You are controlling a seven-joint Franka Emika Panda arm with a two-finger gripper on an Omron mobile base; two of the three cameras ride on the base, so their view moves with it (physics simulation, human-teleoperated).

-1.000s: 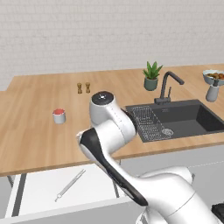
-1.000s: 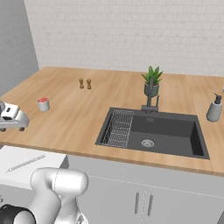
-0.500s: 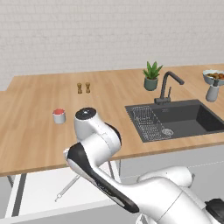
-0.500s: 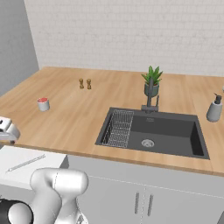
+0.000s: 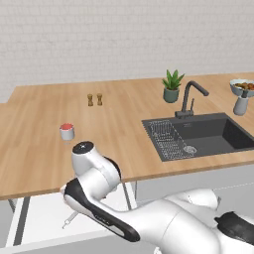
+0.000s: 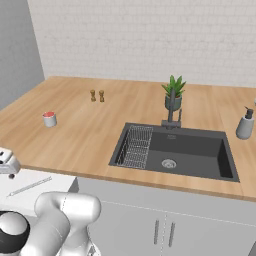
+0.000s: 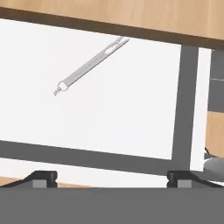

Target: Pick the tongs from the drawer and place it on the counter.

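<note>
Gripper [image 7: 111,177] jaws spread wide, nothing between them; in the hand view the two dark fingertips [image 7: 41,177] sit at the bottom, well apart, above the open drawer [image 7: 131,127]. Hand is clear of the tongs [image 7: 89,65], not touching.

Tongs lie flat on the drawer's white floor. In the hand view the long axis runs diagonally: one end toward the dark counter edge at top, the other lower left ending in a small forked tip. Which end is the joint I can't tell for sure, too small; the arms look closed together.

Right base view: tongs [image 6: 29,186] are a thin pale line in the drawer [image 6: 55,182], near the front edge of the counter [image 6: 100,135], angled shallowly with the counter-side end to the right. Left base view: part of the tongs [image 5: 69,221] pokes out past the arm's elbow, rest hidden behind it, drawer [image 5: 39,218] pulled out under the counter [image 5: 124,129].

On the counter: red-topped cup [image 5: 67,131], two brown shakers [image 5: 95,99], potted plant [image 5: 171,86], black sink [image 5: 203,136] with faucet [image 5: 191,96], soap dispenser [image 6: 244,123].
</note>
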